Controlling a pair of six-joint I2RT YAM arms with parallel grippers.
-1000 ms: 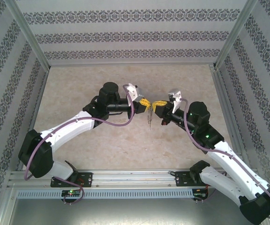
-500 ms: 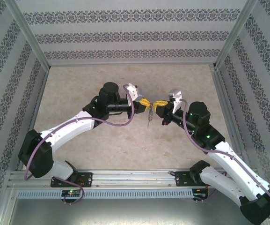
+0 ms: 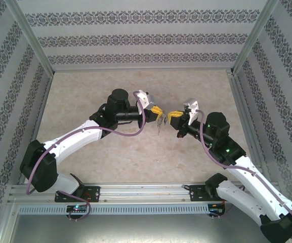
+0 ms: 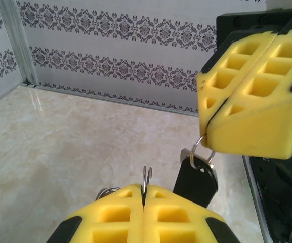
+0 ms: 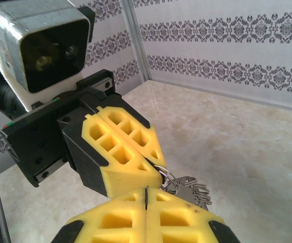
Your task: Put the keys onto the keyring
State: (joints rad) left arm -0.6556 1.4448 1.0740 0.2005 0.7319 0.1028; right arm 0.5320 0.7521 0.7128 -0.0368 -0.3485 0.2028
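My left gripper (image 4: 144, 190) is shut on the keyring (image 4: 146, 177), whose thin silver wire sticks up out of the seam between the yellow fingers. My right gripper (image 4: 207, 132) is shut on a small split ring (image 4: 201, 150), and the key (image 4: 195, 179) hangs from it by its black head; the blade is hidden. In the right wrist view, the left gripper (image 5: 158, 169) grips a silver loop and the keyring's (image 5: 194, 190) beaded coils dangle below it, just past my right gripper (image 5: 146, 191). From the top, left gripper (image 3: 159, 112) and right gripper (image 3: 171, 115) face each other above the table, a small gap between them.
The marble-patterned table (image 3: 135, 86) lies below both grippers. Patterned walls (image 3: 135, 38) and aluminium posts (image 3: 32, 38) close it in at the back and sides. Purple cables (image 3: 135, 132) loop along the arms.
The right gripper has drawn back to the right, opening a small gap where the fingertips met. The hanging silver keyring has swung up and tilted under the left gripper.
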